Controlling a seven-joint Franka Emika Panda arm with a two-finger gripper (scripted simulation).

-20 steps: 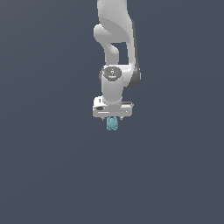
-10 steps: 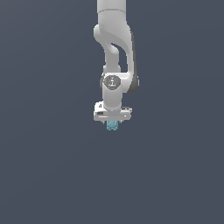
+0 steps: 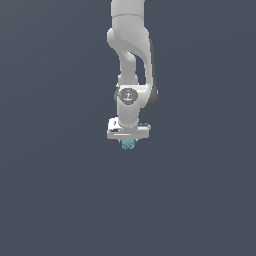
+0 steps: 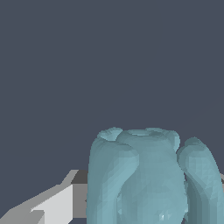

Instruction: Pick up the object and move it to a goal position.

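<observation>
A: Over the last second the arm (image 3: 131,60) has moved downward, and the gripper (image 3: 128,143) sits a little lower in the exterior view than it did, with the teal piece riding down along with it.

B: And it's hanging on! The object (image 3: 128,144) pokes out just below the white hand, tucked between the fingers (image 4: 52,205), which are closed in tight on it. Only a small lumpy stub shows beneath the hand, much narrower than the hand itself.

A: Sweep that exterior view from its left to its right: plain dark grey backdrop, then the white arm dropping straight down the middle, wrist joint, flat hand, teal lump under it, then dark grey again.

B: The wrist view is nearly filled along one edge by the object (image 4: 148,179), with rounded, ribbed bulges and a shallow hollow at its end. One pale finger shows beside it, touching its flank. The other finger is hidden behind the lump.

A: Everything past it is flat dark grey.
</observation>
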